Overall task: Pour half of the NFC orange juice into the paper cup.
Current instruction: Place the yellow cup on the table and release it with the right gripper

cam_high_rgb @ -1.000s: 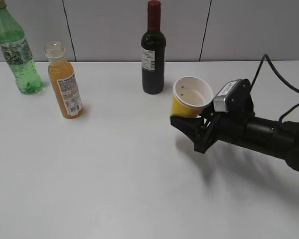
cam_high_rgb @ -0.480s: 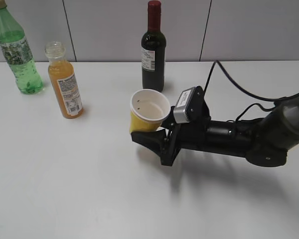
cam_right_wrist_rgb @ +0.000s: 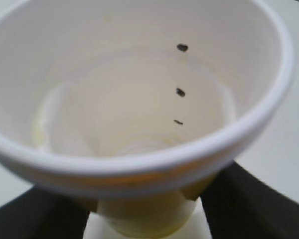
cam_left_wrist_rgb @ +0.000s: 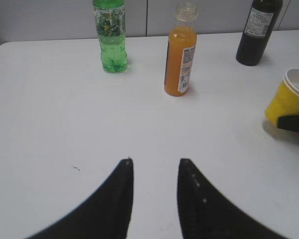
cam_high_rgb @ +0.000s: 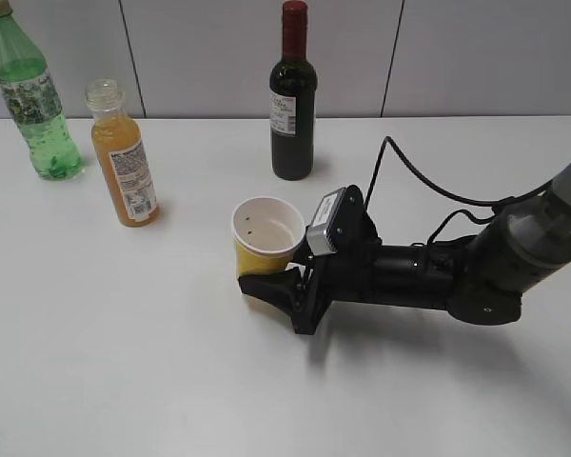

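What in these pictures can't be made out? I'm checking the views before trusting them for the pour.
- Paper cup base: hidden behind the right gripper in the exterior view, so whether it touches the table is unclear.
- NFC orange juice label print: too small in the left wrist view.
- Green bottle: top cut off by the frame edge.
- Right wrist view: close and blurred; the fingertips are hidden by the cup.
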### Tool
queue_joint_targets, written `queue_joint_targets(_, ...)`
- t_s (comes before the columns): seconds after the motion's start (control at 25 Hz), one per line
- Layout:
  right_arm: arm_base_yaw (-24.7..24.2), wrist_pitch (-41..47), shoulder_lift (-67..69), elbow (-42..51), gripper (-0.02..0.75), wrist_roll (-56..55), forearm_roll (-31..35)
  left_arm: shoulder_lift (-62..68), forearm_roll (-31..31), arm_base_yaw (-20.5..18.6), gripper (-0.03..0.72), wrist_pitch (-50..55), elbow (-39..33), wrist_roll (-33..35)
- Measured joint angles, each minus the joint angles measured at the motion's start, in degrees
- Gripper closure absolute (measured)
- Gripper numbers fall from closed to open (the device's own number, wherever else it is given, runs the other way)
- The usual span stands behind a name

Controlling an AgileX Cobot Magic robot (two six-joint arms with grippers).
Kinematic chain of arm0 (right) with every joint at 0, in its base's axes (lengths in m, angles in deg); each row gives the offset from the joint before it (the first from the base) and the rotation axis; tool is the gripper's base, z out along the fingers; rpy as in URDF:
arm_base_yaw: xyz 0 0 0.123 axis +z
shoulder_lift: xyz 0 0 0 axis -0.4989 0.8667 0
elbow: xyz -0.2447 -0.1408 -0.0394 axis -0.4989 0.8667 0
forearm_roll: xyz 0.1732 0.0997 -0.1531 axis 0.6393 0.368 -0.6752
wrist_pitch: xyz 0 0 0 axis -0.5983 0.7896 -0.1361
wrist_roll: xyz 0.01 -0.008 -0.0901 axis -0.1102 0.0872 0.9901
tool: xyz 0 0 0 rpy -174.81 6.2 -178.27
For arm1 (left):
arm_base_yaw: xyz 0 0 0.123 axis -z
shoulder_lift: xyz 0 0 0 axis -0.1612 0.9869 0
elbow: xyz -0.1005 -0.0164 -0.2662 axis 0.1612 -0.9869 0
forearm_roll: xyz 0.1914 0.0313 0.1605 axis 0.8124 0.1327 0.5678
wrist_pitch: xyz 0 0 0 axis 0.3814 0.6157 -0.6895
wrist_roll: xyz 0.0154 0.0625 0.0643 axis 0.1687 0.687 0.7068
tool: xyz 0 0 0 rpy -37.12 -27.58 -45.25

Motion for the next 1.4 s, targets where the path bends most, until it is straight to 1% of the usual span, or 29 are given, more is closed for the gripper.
queue_joint_targets(0.16, 1.0, 5.0, 0.2, -2.4, 0.282, -0.8, -1.9, 0.0, 0.0, 0.0, 0.449, 0.0, 0.0, 0.0)
queue_joint_targets(0.28, 2.0, 6.2, 0.7, -5.2, 0.282, -3.7, -4.1, 0.0, 0.0, 0.0, 0.449, 0.0, 0.0, 0.0)
queue_joint_targets(0.4, 2.6, 7.3, 0.8, -6.6, 0.282, -4.5, -4.8, 0.0, 0.0, 0.0, 0.449, 0.0, 0.0, 0.0)
queue_joint_targets(0.52, 2.6, 8.6, 1.1, -7.0, 0.282, -4.7, -5.8, 0.0, 0.0, 0.0, 0.449, 0.0, 0.0, 0.0)
queue_joint_targets(0.68, 2.6, 9.5, 1.7, -7.0, 0.282, -4.9, -8.7, 0.0, 0.0, 0.0, 0.449, 0.0, 0.0, 0.0)
queue_joint_targets(0.88, 2.6, 9.6, 1.8, -7.0, 0.282, -4.9, -9.2, 0.0, 0.0, 0.0, 0.449, 0.0, 0.0, 0.0)
queue_joint_targets(0.92, 2.6, 9.6, 1.8, -7.0, 0.272, -4.9, -9.2, 0.0, 0.0, 0.0, 0.449, 0.0, 0.0, 0.0)
queue_joint_targets(0.96, 2.6, 9.6, 1.8, -7.0, 0.246, -4.9, -9.2, 0.0, 0.0, 0.0, 0.449, 0.0, 0.0, 0.0)
queue_joint_targets(1.08, 2.6, 9.6, 1.8, -7.0, 0.133, -5.2, -8.5, 0.0, 0.0, 0.0, 0.449, 0.0, 0.0, 0.0)
queue_joint_targets(1.12, 2.6, 9.6, 1.8, -7.0, 0.109, -5.4, -8.2, 0.0, 0.0, 0.0, 0.449, 0.0, 0.0, 0.0)
queue_joint_targets(1.28, 2.6, 10.1, 1.8, -7.0, 0.090, -7.0, -7.9, 0.0, 0.0, 0.0, 0.449, 0.0, 0.0, 0.0)
queue_joint_targets(1.4, 2.6, 13.8, 0.2, -6.6, 0.089, -8.7, -8.8, 0.0, 0.0, 0.0, 0.449, 0.0, 0.0, 0.0)
